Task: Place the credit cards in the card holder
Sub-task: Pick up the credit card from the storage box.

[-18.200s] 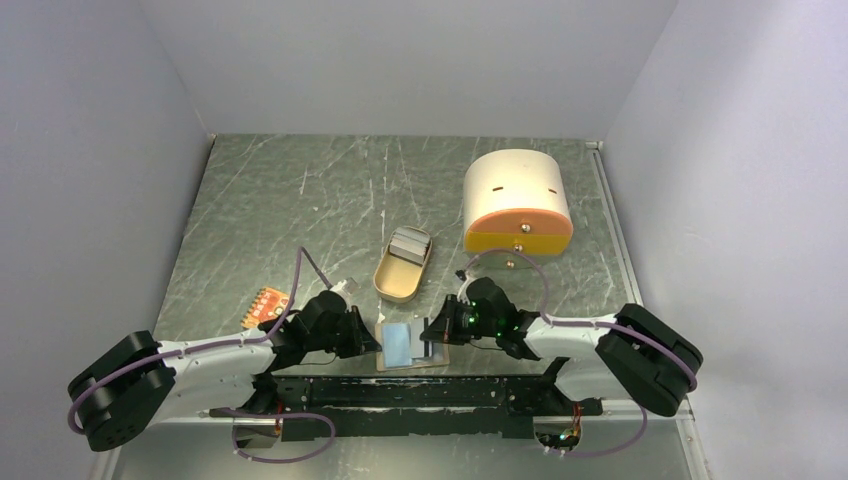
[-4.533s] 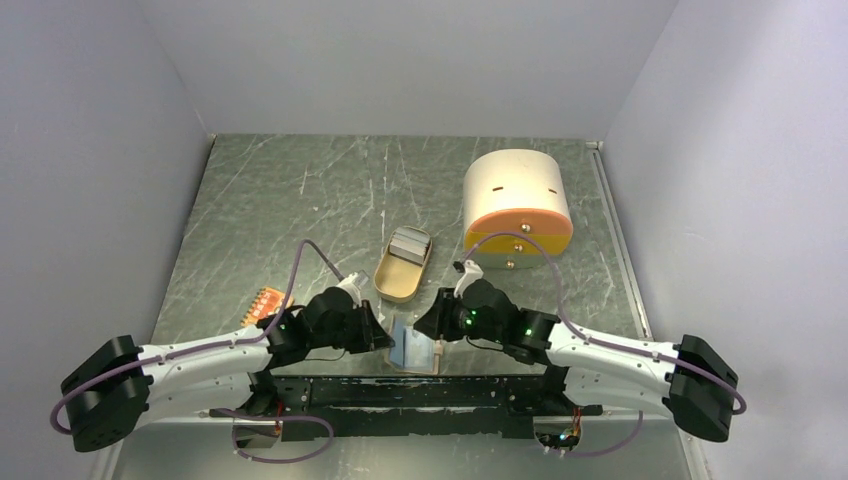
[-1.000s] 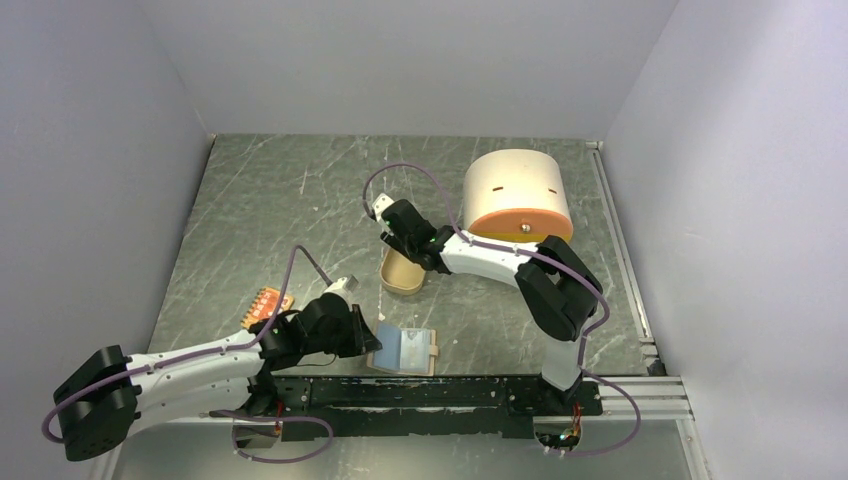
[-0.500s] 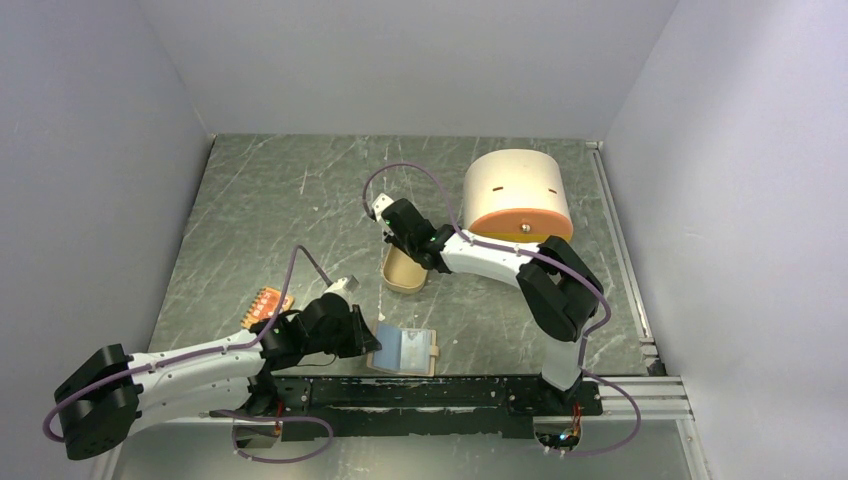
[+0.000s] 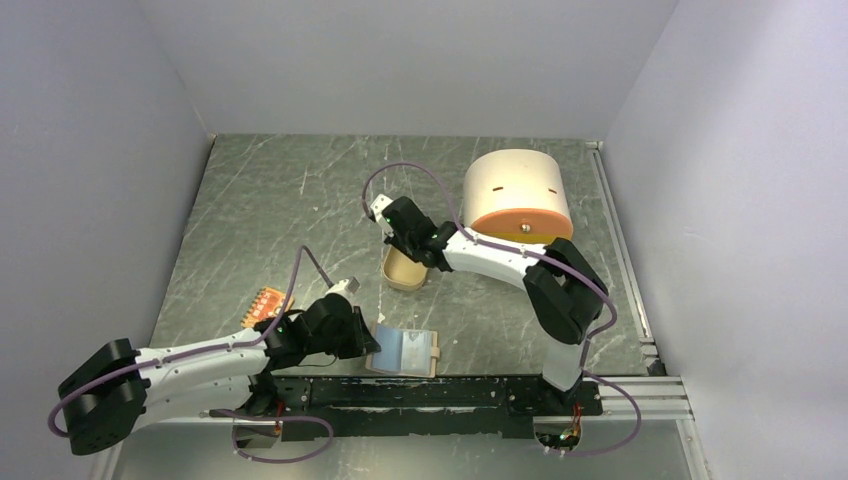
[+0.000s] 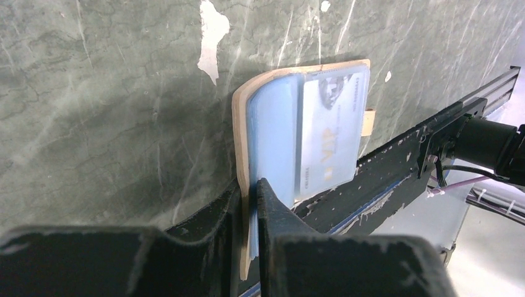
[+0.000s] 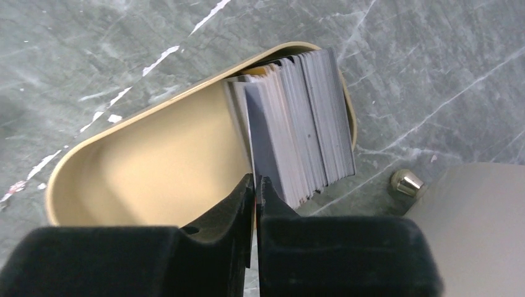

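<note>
Tan card holder [image 6: 238, 130], near edge, clamped by L gripper [image 6: 251, 185], blue card [image 6: 272, 136] in; R gripper [image 7: 255, 179] pinches next grey card [image 7: 263, 130].

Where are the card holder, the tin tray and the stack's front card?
card holder [image 6: 238, 136]: left wrist view, tan edge.
tin tray [image 7: 155, 164]: right wrist view, bare floor.
front card [image 7: 266, 141]: right wrist view, its face.
</note>
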You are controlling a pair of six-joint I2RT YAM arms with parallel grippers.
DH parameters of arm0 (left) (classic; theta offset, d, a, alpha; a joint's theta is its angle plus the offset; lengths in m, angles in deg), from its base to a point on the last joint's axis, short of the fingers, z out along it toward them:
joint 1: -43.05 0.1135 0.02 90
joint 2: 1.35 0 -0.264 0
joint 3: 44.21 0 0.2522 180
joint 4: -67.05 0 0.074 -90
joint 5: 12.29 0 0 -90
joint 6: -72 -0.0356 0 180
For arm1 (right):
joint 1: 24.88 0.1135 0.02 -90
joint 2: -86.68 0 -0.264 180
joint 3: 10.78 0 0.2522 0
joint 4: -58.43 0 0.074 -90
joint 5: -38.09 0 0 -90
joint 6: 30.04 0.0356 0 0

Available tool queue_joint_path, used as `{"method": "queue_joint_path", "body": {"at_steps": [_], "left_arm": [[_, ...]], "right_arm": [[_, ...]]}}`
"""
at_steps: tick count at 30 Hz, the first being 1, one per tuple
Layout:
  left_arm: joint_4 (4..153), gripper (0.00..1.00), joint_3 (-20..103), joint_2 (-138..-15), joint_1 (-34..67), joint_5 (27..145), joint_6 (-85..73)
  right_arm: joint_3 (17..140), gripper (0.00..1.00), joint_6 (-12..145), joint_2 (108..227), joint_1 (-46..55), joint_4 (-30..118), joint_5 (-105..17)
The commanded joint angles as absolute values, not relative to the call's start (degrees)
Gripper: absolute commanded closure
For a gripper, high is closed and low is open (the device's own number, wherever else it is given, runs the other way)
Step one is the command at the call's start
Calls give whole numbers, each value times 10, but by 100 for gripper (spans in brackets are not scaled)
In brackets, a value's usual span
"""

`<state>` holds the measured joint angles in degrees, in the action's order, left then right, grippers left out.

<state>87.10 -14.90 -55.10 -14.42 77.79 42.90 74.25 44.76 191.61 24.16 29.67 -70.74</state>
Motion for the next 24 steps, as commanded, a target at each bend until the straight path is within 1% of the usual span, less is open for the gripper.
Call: {"method": "queue_joint_path", "body": {"at_steps": [1,4,6,9,12,17,24], "left_arm": [[859,84,-144,-558,-145,768,432],[855,88,-142,-563,-145,762,438],[853,91,-141,-563,-145,757,442],[843,91,-143,-560,-141,755,447],[831,91,-147,-560,-131,758,451],[778,91,-169,-550,-110,777,467],[715,90,-198,-559,-91,799,496]], "right_arm": [[764,95,459,1885,239,277,-677],[758,100,474,1872,242,266,-639],[746,100,482,1858,244,268,-613],[734,100,489,1841,245,270,-596],[737,100,501,1835,245,256,-605],[736,100,585,1804,246,228,-594],[640,100,724,1694,246,263,-559]]}}
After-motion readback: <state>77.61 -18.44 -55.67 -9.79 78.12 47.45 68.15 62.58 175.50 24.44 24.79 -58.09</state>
